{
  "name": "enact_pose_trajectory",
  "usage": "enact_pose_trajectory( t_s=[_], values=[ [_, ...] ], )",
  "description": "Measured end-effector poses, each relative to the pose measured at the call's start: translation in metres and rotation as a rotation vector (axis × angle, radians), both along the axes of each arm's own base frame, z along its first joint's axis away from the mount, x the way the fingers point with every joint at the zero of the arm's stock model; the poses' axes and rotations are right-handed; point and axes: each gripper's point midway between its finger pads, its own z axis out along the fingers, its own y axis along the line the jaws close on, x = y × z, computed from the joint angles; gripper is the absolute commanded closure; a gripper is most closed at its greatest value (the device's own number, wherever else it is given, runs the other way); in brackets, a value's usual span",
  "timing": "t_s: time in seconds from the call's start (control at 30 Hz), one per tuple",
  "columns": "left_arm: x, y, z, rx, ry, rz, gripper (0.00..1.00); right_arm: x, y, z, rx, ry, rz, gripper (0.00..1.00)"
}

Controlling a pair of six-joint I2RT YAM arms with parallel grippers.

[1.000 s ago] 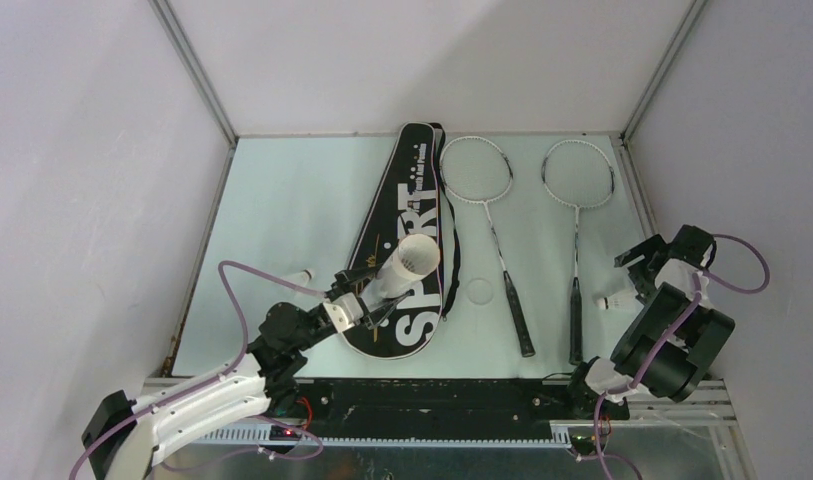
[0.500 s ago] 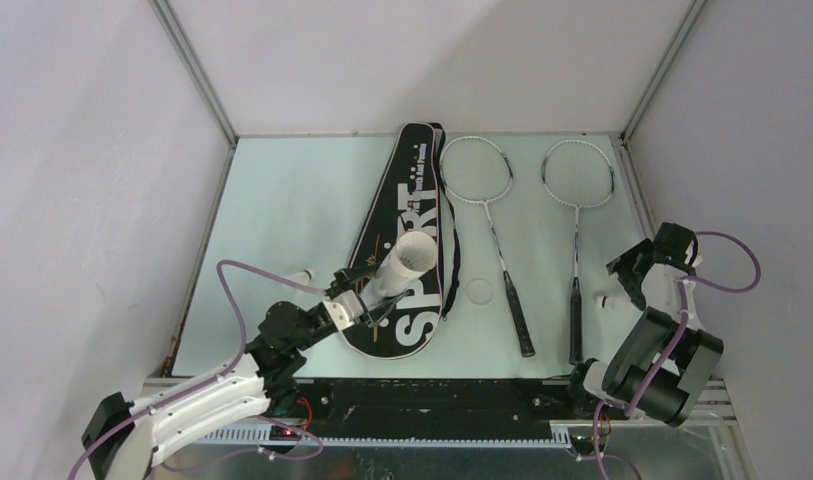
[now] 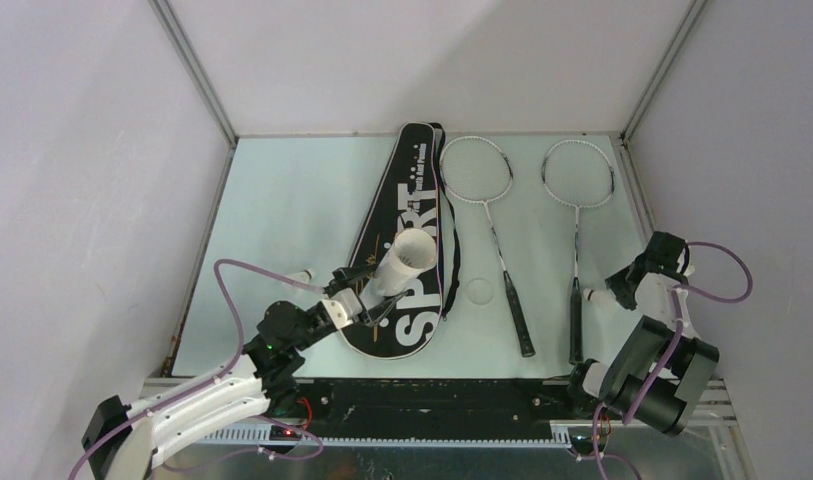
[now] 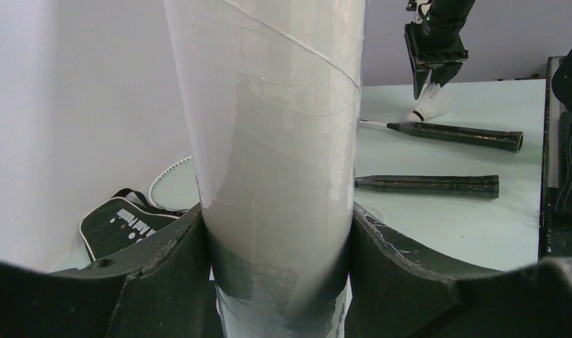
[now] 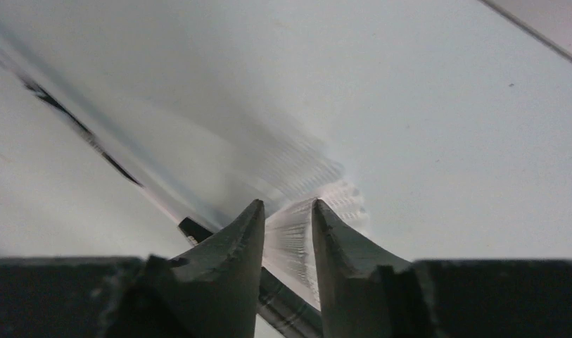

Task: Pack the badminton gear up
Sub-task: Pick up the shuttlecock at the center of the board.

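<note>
Right hand (image 5: 286, 205) pinches a shuttlecock (image 5: 288, 243) by its feathers near the table's (image 3: 282, 220) right edge; squeeze gently, lift straight; left hand (image 3: 367, 305) clamps the tilted tube (image 3: 407, 262) over the bag (image 3: 412, 180), mouth open upward.

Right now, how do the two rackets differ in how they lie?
The left racket lies slanted, handle drifting rightward; the right racket lies almost straight. The left racket's head is next to the black SPORT bag; the right racket's is not. A shuttlecock sits beside the right racket's handle, none beside the left racket's. Both are silver-framed, black-handled and flat on the table.
</note>
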Motion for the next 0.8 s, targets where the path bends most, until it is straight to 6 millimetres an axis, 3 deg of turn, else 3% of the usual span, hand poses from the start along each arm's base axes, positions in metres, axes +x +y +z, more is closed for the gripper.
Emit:
enact_pose_trajectory(
  t_s=[0.07,0.1,0.3,0.53,0.8],
  values=[
    [0.000,0.000,0.000,0.001,0.005,-0.001,0.50,0.001,0.004,0.002,0.000,-0.013,0.011,0.96],
    [0.000,0.000,0.000,0.002,0.006,0.000,0.50,0.003,0.006,0.006,-0.006,-0.029,0.017,1.00],
    [0.001,0.000,0.001,0.009,0.013,0.002,0.50,0.016,0.011,0.047,-0.052,-0.187,0.070,1.00],
    [0.001,-0.001,0.001,0.014,0.016,0.002,0.50,0.036,0.016,0.122,-0.154,-0.360,0.191,1.00],
    [0.002,-0.001,0.000,0.017,0.017,0.006,0.50,0.034,0.047,0.154,-0.204,-0.431,0.370,1.00]
  ],
)
